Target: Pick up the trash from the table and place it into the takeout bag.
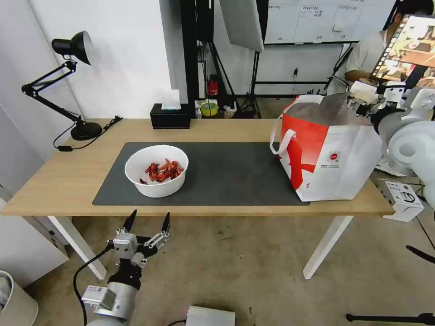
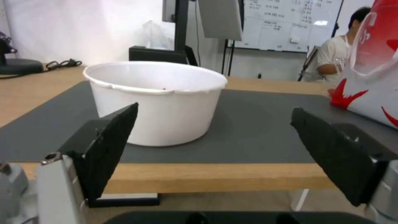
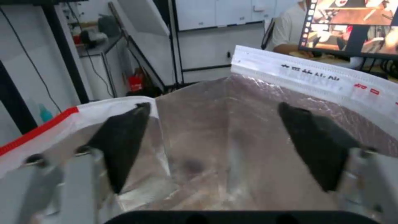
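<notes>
Bag floor hidden behind foil; my right gripper spread above it; left gripper spread below table edge, facing bowl.

The left gripper has pointed black fingers on a silver, screw-studded body, trailing a black cable. The right gripper has similar black fingers; its arm looks white and rounded.

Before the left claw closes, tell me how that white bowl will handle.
The white bowl looks thin-walled, so a rim pinch may flex it. Few shells inside: probably light. It stands open-topped, so tilting could spill them.
</notes>
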You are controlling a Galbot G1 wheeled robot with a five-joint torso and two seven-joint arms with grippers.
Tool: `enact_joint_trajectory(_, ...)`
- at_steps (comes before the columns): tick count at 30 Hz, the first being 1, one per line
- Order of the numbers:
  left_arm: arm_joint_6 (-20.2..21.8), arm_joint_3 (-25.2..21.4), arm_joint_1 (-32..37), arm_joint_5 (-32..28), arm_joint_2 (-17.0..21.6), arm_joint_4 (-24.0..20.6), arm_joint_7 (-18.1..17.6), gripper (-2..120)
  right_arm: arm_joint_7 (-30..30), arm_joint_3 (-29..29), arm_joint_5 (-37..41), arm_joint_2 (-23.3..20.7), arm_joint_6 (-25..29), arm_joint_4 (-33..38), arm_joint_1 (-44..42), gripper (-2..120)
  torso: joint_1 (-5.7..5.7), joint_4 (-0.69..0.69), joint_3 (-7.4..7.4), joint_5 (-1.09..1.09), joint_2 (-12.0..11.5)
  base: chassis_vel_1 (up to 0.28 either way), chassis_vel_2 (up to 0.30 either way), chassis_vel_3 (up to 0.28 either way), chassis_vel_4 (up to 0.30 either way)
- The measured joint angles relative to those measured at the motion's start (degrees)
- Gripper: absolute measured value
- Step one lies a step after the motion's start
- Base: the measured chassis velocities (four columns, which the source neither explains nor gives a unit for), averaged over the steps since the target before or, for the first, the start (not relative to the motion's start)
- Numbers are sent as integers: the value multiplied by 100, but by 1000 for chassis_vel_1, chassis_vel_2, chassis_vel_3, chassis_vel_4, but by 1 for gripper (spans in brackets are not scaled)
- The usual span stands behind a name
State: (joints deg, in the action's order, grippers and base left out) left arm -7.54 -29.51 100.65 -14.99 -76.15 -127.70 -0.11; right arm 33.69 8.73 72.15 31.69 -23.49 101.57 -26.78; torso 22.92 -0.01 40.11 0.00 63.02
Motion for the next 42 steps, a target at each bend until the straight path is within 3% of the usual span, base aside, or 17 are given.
enact_joint_trajectory(6, 1, -2, -1, 0, 0, 32, 0, 100, -145, 24, -192, 123, 344, 16, -73, 99, 0, 1, 0, 0, 0, 0, 0, 0, 0)
enact_joint_trajectory(13, 1, -52, 8, 0, -34, 41, 0, 100, -776, 291, -743, 220, 1262, 685, -677, 100, -1, 1, 0, -1, 0, 0, 0, 0, 0)
enact_joint_trajectory(19, 1, -80, -10, -8, -82, 90, -20, 100, -1289, 334, -1728, 343, 2245, 1368, -1451, 100, -1, 1, 0, -1, 1, 0, 0, 0, 0)
enact_joint_trajectory(27, 2, -140, 1, -15, -94, 105, -46, 100, -1349, 535, -2427, 576, 2610, 1794, -2210, 100, -1, 1, 0, -1, 0, 0, 0, 0, 0)
enact_joint_trajectory(33, 9, -229, 28, -132, -53, 80, -176, 100, -1732, 1194, -3307, 1075, 2868, 2101, -3588, 100, -1, 1, 0, 1, 1, 0, 0, 0, 0)
enact_joint_trajectory(37, 23, -246, 23, -170, 9, 90, -197, 100, -1947, 1715, -3940, 1577, 3017, 2152, -4498, 100, -1, 0, 0, 1, 0, 0, 0, 0, 0)
enact_joint_trajectory(40, 131, -136, -21, -195, 39, 135, -349, 100, -2107, 2210, -4746, 2291, 3119, 2142, -5364, 100, -1, 0, -1, 1, 1, 0, 0, 0, 0)
enact_joint_trajectory(42, 154, -100, -38, -196, 39, 154, -409, 100, -2153, 2273, -4924, 2445, 3174, 2134, -5560, 100, -1, 0, -1, 1, 1, 0, 0, 0, 0)
